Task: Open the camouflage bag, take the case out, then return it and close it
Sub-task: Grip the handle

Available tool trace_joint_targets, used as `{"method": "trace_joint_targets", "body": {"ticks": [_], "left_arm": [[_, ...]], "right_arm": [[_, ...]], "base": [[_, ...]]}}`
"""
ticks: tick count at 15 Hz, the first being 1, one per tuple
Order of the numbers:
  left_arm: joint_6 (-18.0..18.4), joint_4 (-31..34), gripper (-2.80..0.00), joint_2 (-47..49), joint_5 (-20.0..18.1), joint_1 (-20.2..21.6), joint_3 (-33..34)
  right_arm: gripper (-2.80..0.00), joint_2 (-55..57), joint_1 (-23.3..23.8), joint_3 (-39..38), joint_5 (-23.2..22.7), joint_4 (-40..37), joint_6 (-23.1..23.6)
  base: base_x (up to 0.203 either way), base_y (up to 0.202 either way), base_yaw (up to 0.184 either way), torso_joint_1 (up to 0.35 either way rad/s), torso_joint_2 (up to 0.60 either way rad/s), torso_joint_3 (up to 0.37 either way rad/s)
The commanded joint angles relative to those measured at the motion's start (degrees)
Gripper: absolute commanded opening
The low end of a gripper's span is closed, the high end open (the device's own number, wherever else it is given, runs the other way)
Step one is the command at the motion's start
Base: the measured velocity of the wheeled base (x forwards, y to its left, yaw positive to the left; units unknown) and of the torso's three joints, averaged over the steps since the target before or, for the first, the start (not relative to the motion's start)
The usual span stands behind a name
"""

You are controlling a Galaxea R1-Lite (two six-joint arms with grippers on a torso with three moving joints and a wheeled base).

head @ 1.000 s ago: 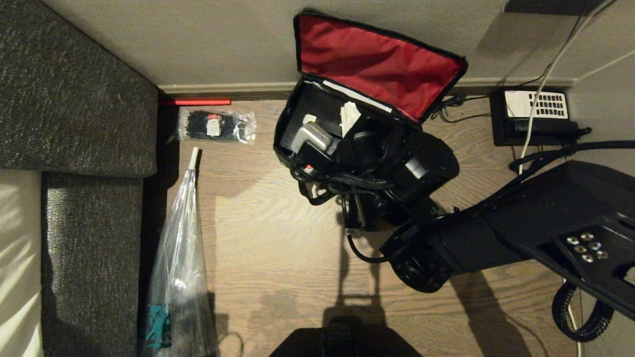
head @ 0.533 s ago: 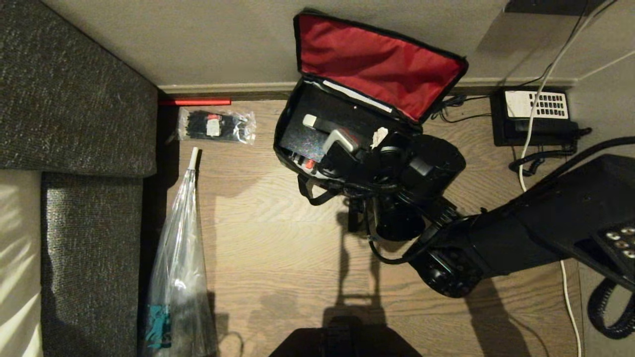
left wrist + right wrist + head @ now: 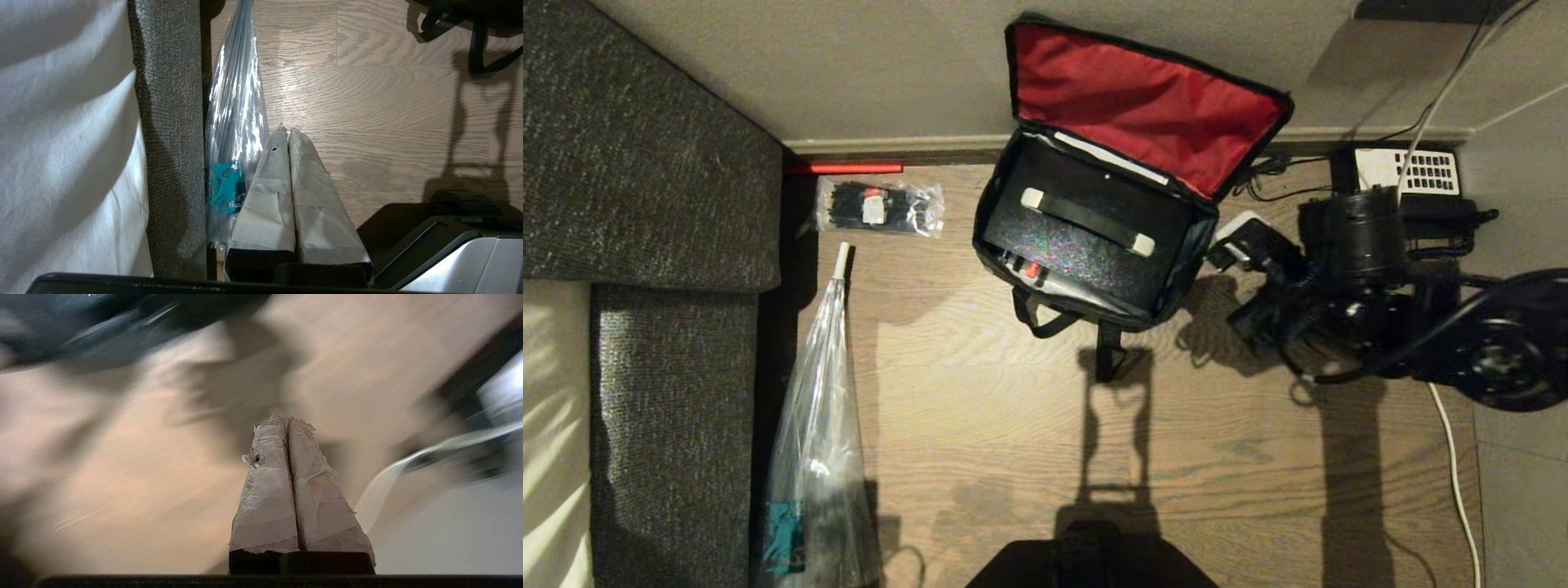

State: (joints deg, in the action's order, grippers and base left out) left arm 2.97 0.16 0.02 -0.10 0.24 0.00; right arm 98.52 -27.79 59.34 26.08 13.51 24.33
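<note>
Against the pale baseboard on the wood-grain floor [image 3: 980, 425] sits the boxy soft camouflage bag [image 3: 1001, 273], its red-lined fabric lid [image 3: 1143, 102] standing open toward the wall. Inside lies the black rectangular case [image 3: 1086, 257] with a speckled holographic face and 1 strap handle (white-tipped); its long axis runs diagonally, parallel to the bag's. Just right of the bag hovers the right gripper [image 3: 287, 420], its 2 paper-taped fingers pressed together, holding nothing. Beside a crinkly clear plastic sleeve [image 3: 237, 102], the left gripper [image 3: 284, 131] hangs closed and empty.
</note>
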Motion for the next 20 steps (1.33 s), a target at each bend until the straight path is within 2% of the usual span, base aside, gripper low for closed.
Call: {"method": "trace_joint_targets", "body": {"ticks": [1,2,4,5,7,12,14,16,20], "left_arm": [[0.02,0.02,-2.8,-0.11,0.01,0.02,0.18],[-0.06,0.02,-2.8,-0.11,0.01,0.02,0.18],[0.02,0.02,-2.8,-0.11,0.01,0.02,0.18],[0.02,0.02,-2.8,-0.11,0.01,0.02,0.09],[0.02,0.02,-2.8,-0.11,0.01,0.02,0.18],[0.02,0.02,-2.8,-0.11,0.01,0.02,0.18],[0.02,0.02,-2.8,-0.11,0.01,0.02,0.18],[0.02,0.02,-2.8,-0.11,0.01,0.02,0.18],[0.02,0.02,-2.8,-0.11,0.01,0.02,0.18]], "right_arm": [[-2.8,-13.12,3.59,-2.89,-10.41,-16.29,-29.43],[-2.8,-16.81,5.5,-6.73,-16.6,-15.77,-34.28],[-2.8,-22.11,7.86,-16.17,-27.64,-9.44,-38.35],[-2.8,-23.98,8.43,-20.26,-31.83,-4.43,-39.64],[-2.8,-24.5,8.74,-24.81,-36.43,8.47,-40.09],[-2.8,-17.04,7.83,-26.32,-38.44,19.58,-38.75],[-2.8,-16.88,7.19,-26.0,-40.0,19.04,-40.3],[-2.8,-15.32,4.63,-26.07,-40.55,17.6,-45.88],[-2.8,-8.55,4.22,-19.44,-37.99,16.5,-48.22]], "base": [[0.0,0.0,0.0,0.0,0.0,0.0],[0.0,0.0,0.0,0.0,0.0,0.0],[0.0,0.0,0.0,0.0,0.0,0.0],[0.0,0.0,0.0,0.0,0.0,0.0],[0.0,0.0,0.0,0.0,0.0,0.0],[0.0,0.0,0.0,0.0,0.0,0.0],[0.0,0.0,0.0,0.0,0.0,0.0],[0.0,0.0,0.0,0.0,0.0,0.0],[0.0,0.0,0.0,0.0,0.0,0.0]]}}
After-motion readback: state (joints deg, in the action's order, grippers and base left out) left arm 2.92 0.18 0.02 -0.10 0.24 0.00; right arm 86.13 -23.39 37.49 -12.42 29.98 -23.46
